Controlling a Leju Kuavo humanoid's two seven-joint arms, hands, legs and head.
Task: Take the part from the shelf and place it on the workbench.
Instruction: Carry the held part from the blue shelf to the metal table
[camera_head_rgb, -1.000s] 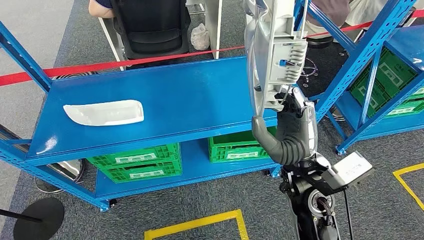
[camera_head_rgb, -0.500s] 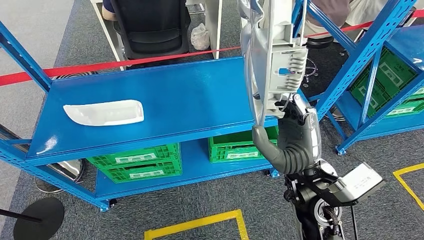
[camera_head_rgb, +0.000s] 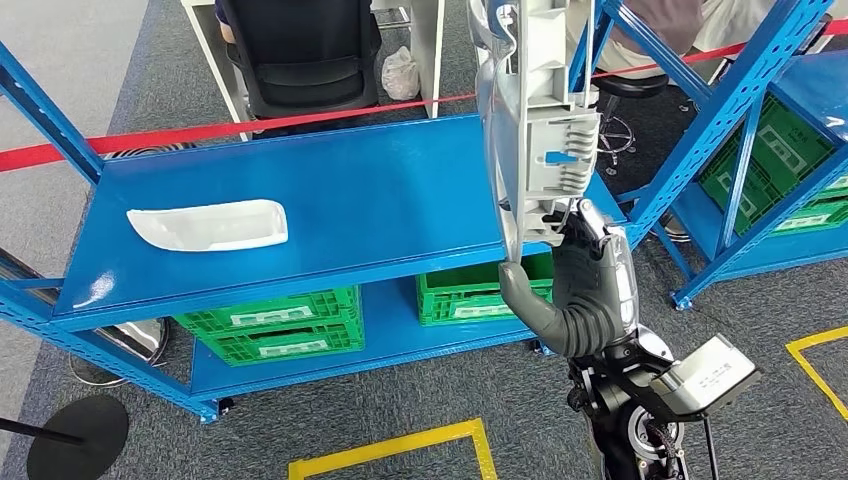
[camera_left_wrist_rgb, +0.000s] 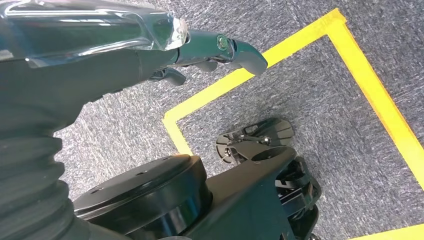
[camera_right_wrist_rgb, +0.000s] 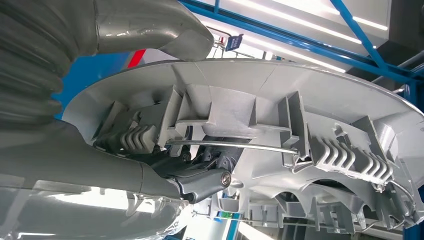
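The fingers (camera_head_rgb: 590, 228) of the right hand (camera_head_rgb: 585, 280) are closed around the lower end of the part (camera_head_rgb: 540, 110), with the thick grey thumb (camera_head_rgb: 520, 285) pressed against its near edge. The part is a long grey moulded plastic component held upright, its upper end leaving the top of the head view. It stands in the air in front of the blue shelf unit (camera_head_rgb: 330, 200), over the right end of the upper deck and not touching it. Its exposed face carries ribbed fin blocks, box-shaped recesses and one small opening through which the blue shelf shows. In the right wrist view the same part (camera_right_wrist_rgb: 260, 120) shows a curved outer rim, two fin blocks and a thin metal rod across its middle, with the dark fingers (camera_right_wrist_rgb: 200, 180) tucked under its ribs. The left hand (camera_left_wrist_rgb: 90, 55) hangs over grey carpet marked with yellow tape (camera_left_wrist_rgb: 280, 55); its dark fingers (camera_left_wrist_rgb: 225, 50) extend forward, holding nothing, and a clear film covers the back of the hand. One white elongated tray-like piece (camera_head_rgb: 208, 225) lies flat on the left part of the upper deck, well apart from the held part. Three green crates (camera_head_rgb: 270, 322) sit on the lower deck of this unit, and more green crates (camera_head_rgb: 790, 160) sit in a second blue shelf unit at the right. One red barrier tape (camera_head_rgb: 200, 130) runs behind the shelf, with one black office chair (camera_head_rgb: 300, 55) beyond it.
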